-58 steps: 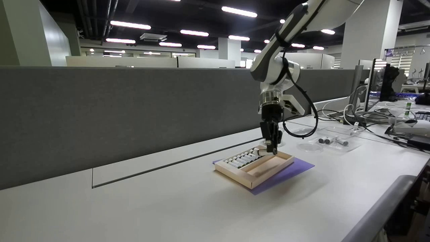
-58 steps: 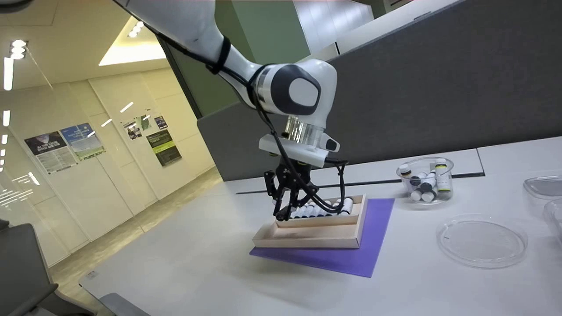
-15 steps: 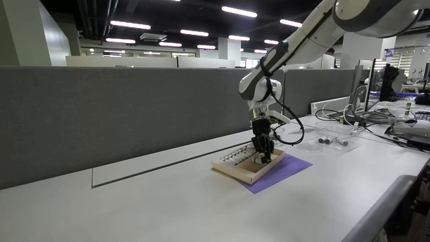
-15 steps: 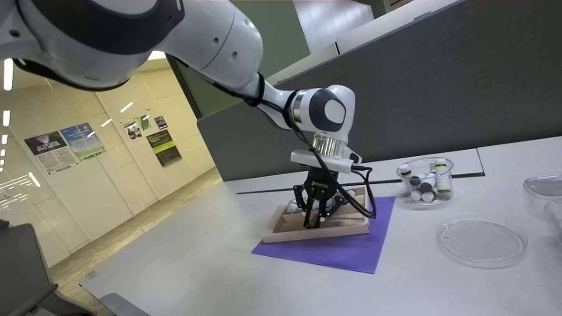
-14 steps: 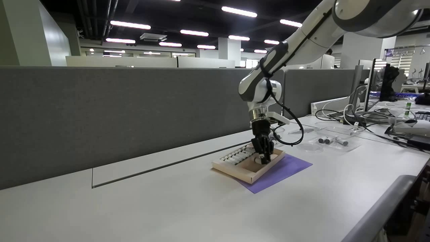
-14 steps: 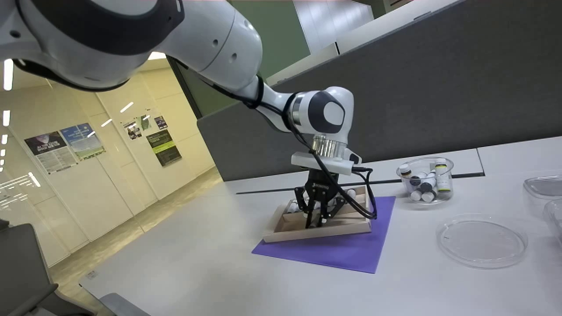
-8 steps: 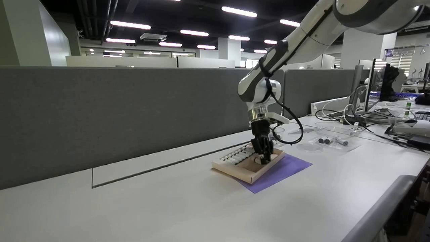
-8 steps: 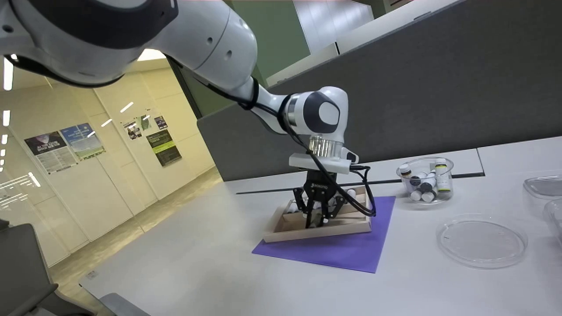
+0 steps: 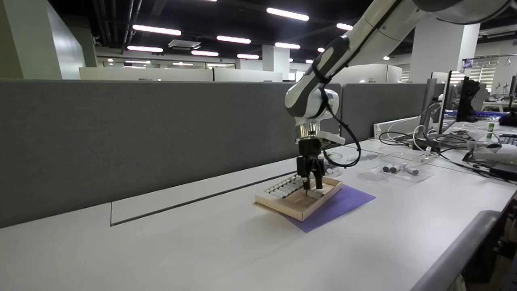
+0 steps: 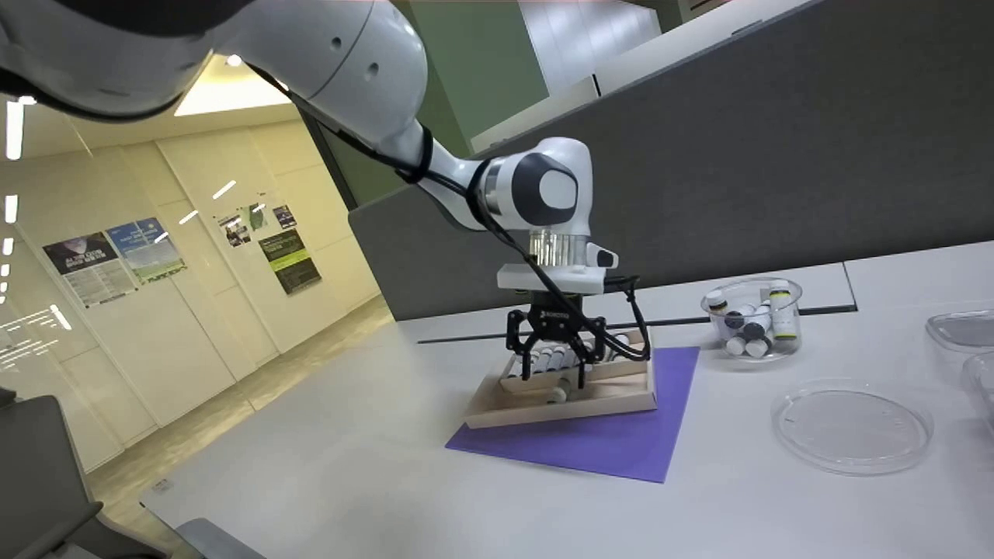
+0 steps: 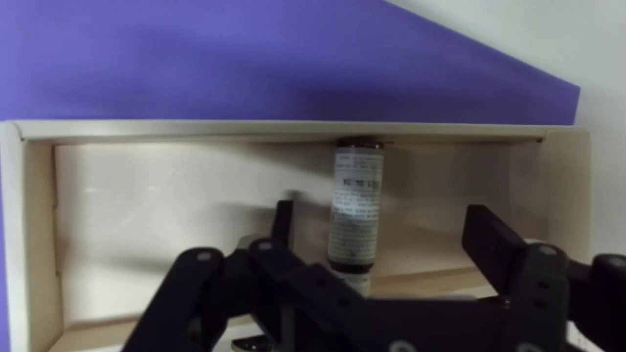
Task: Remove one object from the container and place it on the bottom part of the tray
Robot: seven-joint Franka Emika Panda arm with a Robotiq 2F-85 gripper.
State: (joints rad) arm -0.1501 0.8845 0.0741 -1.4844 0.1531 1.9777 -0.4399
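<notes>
Spread wide, the black end effector (image 10: 554, 380) hangs over the white-labelled cylindrical brown vial (image 11: 357, 205) lying in the bottom part of the rectangular light tan wooden tray (image 11: 195, 128) — the vial's long axis crosswise to the finger gap — so a straight lift should probably clear it.

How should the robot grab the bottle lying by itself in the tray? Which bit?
I'd probably grip the bottle round its labelled middle, coming from above and pinching its long sides. It's a round tube lying flat, with room on both sides, while its brown bottom end sits close to the wall of the tray.
</notes>
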